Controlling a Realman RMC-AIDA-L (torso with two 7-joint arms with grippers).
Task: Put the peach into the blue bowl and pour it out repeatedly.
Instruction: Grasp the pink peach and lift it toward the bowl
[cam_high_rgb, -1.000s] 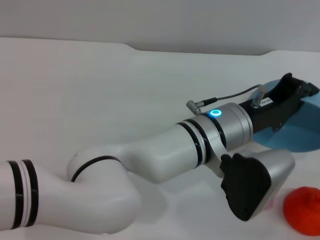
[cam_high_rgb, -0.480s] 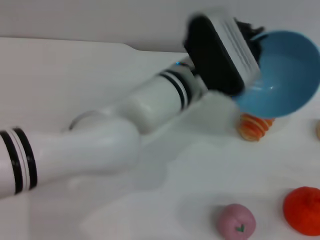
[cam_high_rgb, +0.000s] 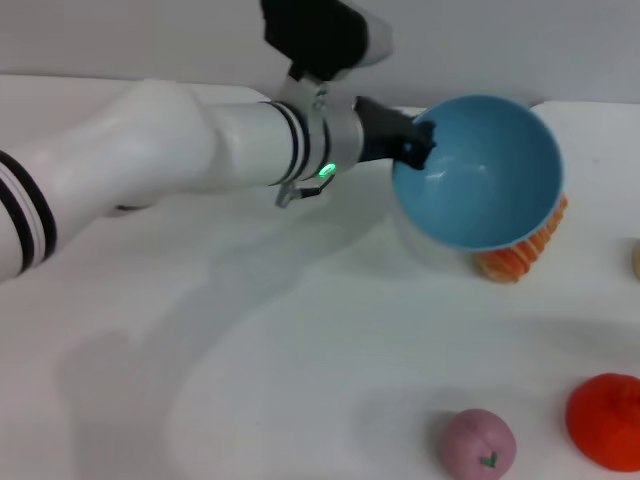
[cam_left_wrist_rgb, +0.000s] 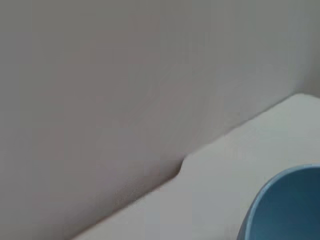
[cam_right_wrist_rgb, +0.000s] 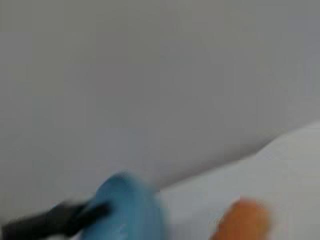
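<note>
My L gripper (cam_high_rgb: 418, 140) is clamped on bowl (cam_high_rgb: 485, 175) rim, tipped, empty. Peach (cam_high_rgb: 476, 445) on table: light, rolls; I'd pinch across its middle.

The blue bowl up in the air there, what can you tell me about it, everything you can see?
The blue bowl is light blue, round, deep and smooth, like plastic. It is lifted off the white table and tipped on its side, its opening facing the head camera, and it is empty inside. The left hand grips its rim on the robot's left side. An orange ridged piece sits partly behind its lower edge.
</note>
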